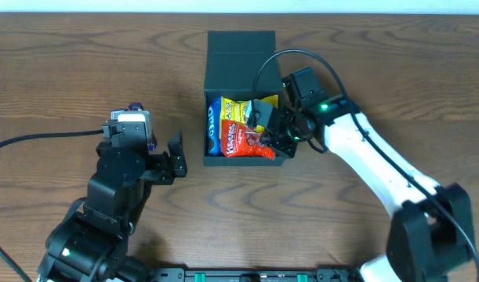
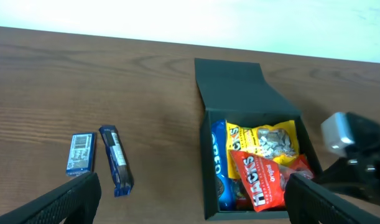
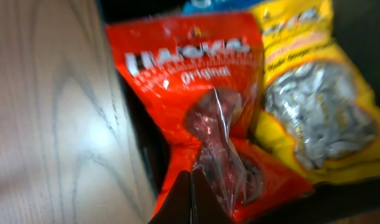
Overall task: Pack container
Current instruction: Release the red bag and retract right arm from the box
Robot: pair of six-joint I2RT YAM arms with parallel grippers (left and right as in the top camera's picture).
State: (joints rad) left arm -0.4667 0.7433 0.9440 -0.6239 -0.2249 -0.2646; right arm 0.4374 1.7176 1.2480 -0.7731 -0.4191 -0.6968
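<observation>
The dark green container (image 1: 206, 117) stands open at mid-table, its flap lid (image 1: 241, 51) laid back; it also shows in the left wrist view (image 2: 205, 162). Inside are a blue Oreo packet (image 1: 214, 125), a yellow Hacks packet (image 1: 235, 110) and a red Hacks packet (image 1: 243, 139). My right gripper (image 1: 269, 135) is over the container's near right corner, its fingers (image 3: 191, 193) pressed together on the red packet's (image 3: 177, 68) lower edge. My left gripper (image 1: 176, 155) is open and empty above the table left of the container.
Two small blue snack packets (image 2: 81, 152) (image 2: 117, 160) lie on the wood table left of the container; in the overhead view the left arm hides them almost entirely. The right arm's cable loops over the container's far right side.
</observation>
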